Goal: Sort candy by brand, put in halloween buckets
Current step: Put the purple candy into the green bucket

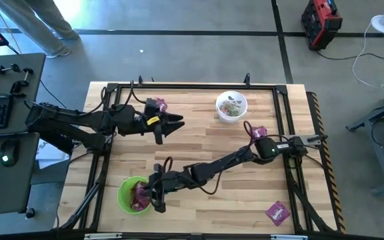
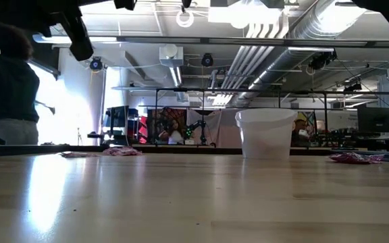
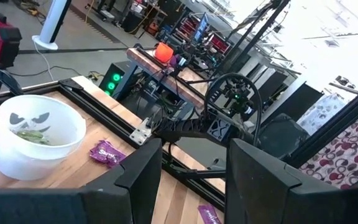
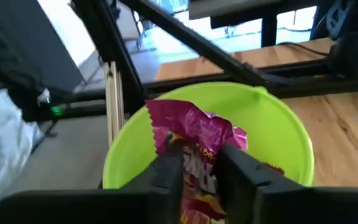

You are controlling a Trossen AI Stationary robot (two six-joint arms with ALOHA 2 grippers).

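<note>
**A:** Fingers [image 4: 166, 180] of the right gripper [image 4: 197, 177] sat closest to the lens, poised over the green pail [image 4: 278, 118]; a purple packet [image 4: 194, 134] stood between them, half inside the rim; why there?

**B:** Likely a drop; that pail [image 1: 124, 193] already held purple packets, so the brand matched; the jaws looked only slightly parted around the wrapper, and I couldn't tell if they gripped it or had let go.

**A:** And the left gripper [image 1: 172, 125]?

**B:** Waiting at about ten o'clock on the table, jaws part open, holding nothing; probably kept clear of the other arm.

**A:** What was left?

**B:** One packet [image 1: 278, 212] at five o'clock, one [image 1: 257, 131] near three, another [image 1: 161, 105] by the left arm; the white pail [image 1: 232, 107] at one o'clock held small sweets.
</note>
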